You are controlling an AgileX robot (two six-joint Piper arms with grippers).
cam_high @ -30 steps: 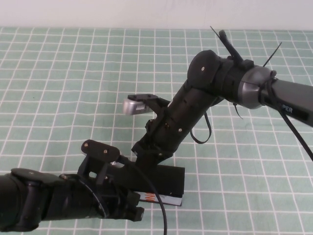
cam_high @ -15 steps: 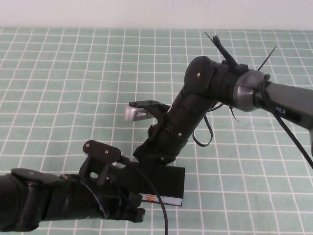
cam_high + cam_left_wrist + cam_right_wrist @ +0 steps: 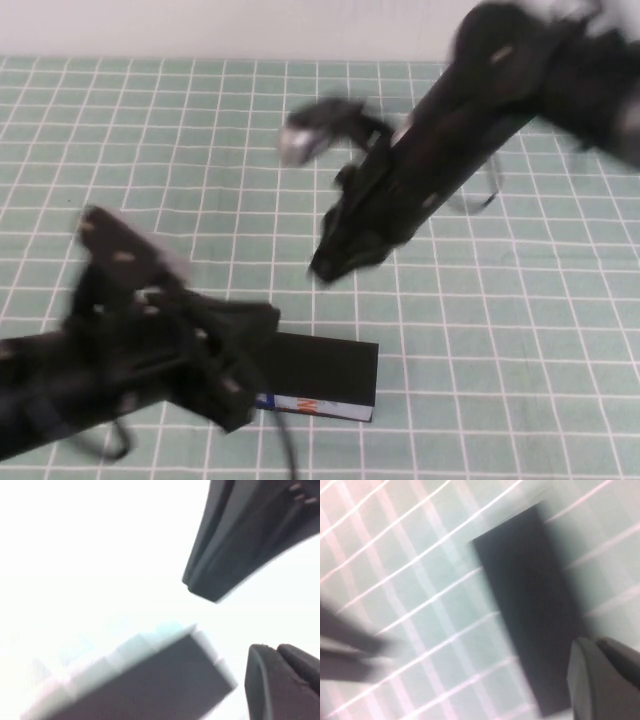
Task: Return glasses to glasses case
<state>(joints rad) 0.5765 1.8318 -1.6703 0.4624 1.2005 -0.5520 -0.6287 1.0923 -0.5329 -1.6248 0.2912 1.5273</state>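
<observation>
- Lifting clear of the glasses case (image 3: 318, 372), the right end effector (image 3: 335, 262) now hangs above the desk (image 3: 180, 150), apart from the lid it was pressed against half a second ago; the arm is blurred with motion.
- The left end effector (image 3: 235, 395) has also shifted: its wrist has swung up and outward, and it sits at the case's left end, overlapping it in the high view.
- Whether either end effector's fingers are open or closed cannot be told; nothing shows between them.
- The case lies flat and shut near the front of the desk, its white edge with blue and red-orange marks facing the robot.
- No glasses are in view on the desk, so they are probably inside the shut case.
- Judged from this, the task looks essentially done, with both arms pulling away.
</observation>
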